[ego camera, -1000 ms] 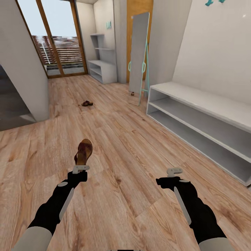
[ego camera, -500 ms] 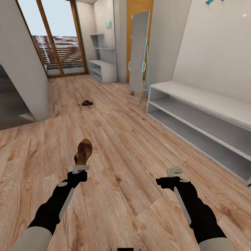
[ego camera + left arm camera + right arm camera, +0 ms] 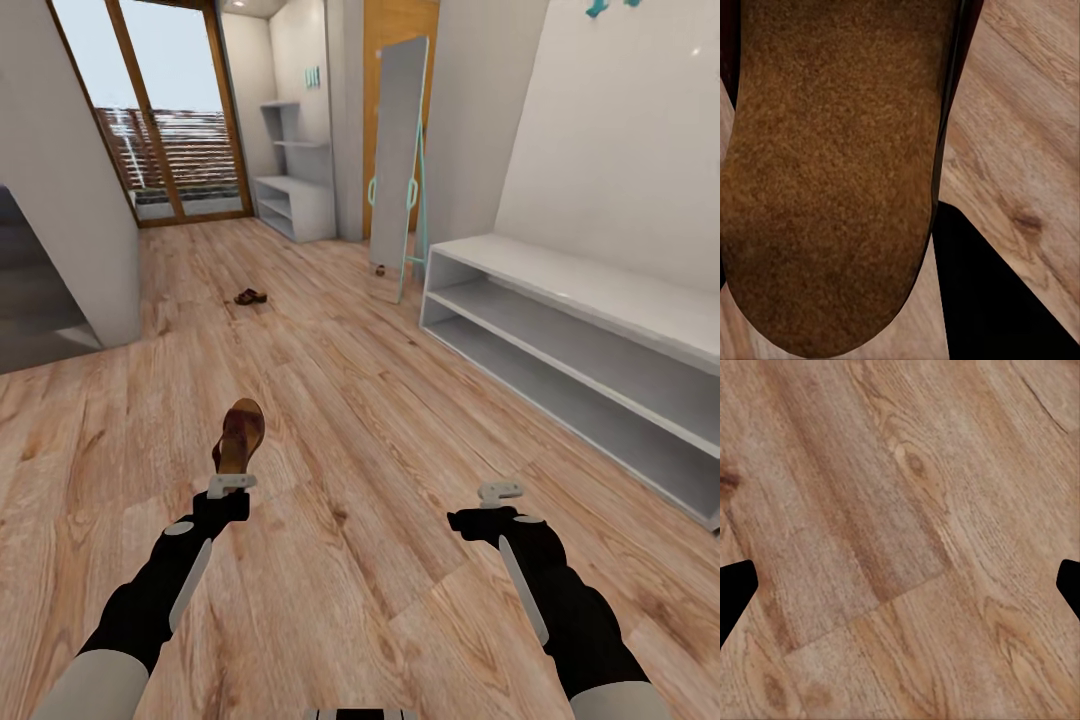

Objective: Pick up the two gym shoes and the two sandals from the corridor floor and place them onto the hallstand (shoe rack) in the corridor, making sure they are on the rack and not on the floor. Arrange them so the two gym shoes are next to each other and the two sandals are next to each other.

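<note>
One sandal (image 3: 240, 436) gripped by left end effector (image 3: 231, 484), another sandal (image 3: 250, 296) on corridor floor (image 3: 380, 440)

The head view looks forward and down along the corridor floor (image 3: 380, 520), over both arms. The left wrist view sits very close on a sandal (image 3: 832, 172) above those planks. The right wrist view faces the same floor, close.

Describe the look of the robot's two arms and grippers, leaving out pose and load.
Both arms match: pale grey upper segments, then black rounded forearms, each with a long light-grey stripe and a small grey oval patch. The left gripper and right gripper are small light-grey blocks on black wrists. In the right wrist view the jaws' tips appear as black wedges. No cables or lettering visible.
</note>
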Motion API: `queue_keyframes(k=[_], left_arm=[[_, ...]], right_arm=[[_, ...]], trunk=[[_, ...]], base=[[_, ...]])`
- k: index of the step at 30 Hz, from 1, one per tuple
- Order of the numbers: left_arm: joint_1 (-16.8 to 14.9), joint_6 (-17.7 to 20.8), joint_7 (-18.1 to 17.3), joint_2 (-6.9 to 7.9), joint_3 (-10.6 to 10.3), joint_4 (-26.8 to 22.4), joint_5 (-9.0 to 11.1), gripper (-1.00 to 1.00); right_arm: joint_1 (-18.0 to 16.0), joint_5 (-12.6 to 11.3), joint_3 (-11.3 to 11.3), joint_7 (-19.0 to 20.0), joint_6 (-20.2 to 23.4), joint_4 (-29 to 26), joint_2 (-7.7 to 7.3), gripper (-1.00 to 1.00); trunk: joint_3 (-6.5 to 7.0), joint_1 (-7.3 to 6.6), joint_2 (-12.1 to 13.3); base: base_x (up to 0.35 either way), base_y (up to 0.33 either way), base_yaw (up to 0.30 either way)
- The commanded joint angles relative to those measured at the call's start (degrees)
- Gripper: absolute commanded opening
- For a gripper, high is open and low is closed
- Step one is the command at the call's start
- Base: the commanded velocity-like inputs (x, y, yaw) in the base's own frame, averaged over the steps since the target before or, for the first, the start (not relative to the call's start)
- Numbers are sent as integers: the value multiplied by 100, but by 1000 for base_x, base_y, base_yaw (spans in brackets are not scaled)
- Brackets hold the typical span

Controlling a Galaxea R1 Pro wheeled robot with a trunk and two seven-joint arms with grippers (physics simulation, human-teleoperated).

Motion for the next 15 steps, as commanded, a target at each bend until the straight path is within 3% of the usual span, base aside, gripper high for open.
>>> queue_keyframes(k=[1, 15], left_arm=[[-1, 35, -22, 3, 1, -9, 2, -100], [-1, 35, -22, 24, 9, -9, 11, -100]], right_arm=[[-3, -5, 9, 2, 28, -6, -5, 100], [-3, -13, 10, 2, 26, -3, -5, 100]], trunk=[[5, -1, -2], [137, -1, -2]], base=[[0, 0, 0], [0, 0, 0]])
